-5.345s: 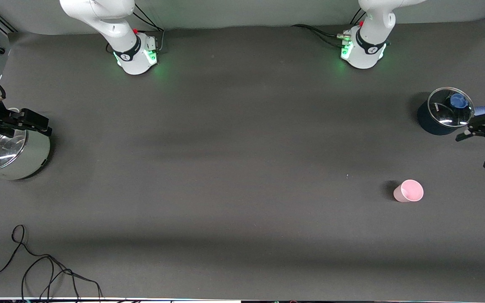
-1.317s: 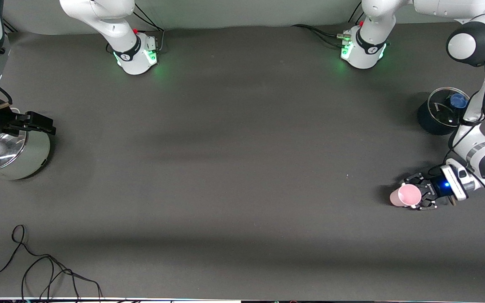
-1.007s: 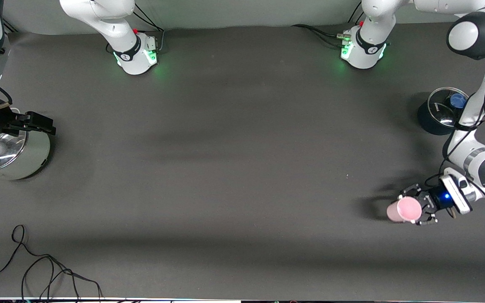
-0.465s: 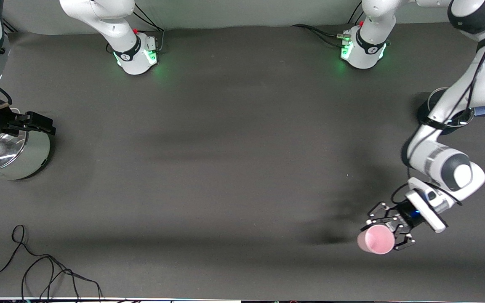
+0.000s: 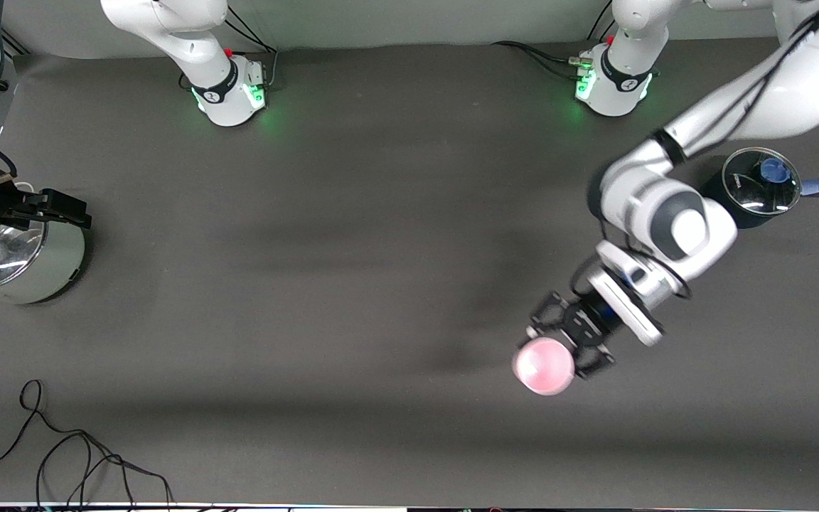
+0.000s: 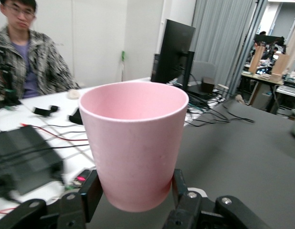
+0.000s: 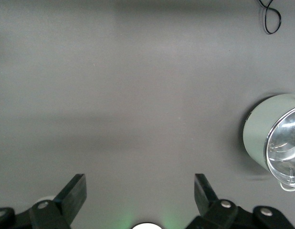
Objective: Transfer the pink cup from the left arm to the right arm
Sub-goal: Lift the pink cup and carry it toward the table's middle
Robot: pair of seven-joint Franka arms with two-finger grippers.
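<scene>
The pink cup (image 5: pixel 543 365) is up in the air over the dark mat, toward the left arm's end of the table. My left gripper (image 5: pixel 570 340) is shut on its lower part. In the left wrist view the pink cup (image 6: pixel 135 143) stands upright and fills the middle, with the left gripper (image 6: pixel 134 192) clamped on its base, one black finger (image 6: pixel 90 193) pressing each side. My right gripper (image 5: pixel 72 210) waits over the steel pot (image 5: pixel 33 267) at the right arm's end. The right wrist view shows the right gripper (image 7: pixel 139 191) open, with only bare mat between its fingers.
A dark pot with a glass lid and blue knob (image 5: pixel 751 190) stands near the left arm's end. The steel pot (image 7: pixel 274 138) also shows in the right wrist view. A loose black cable (image 5: pixel 82 455) lies on the mat close to the front camera.
The left arm has lifted the pink cup off the mat and carried it toward the middle of the table. The right arm has stayed where it was.
</scene>
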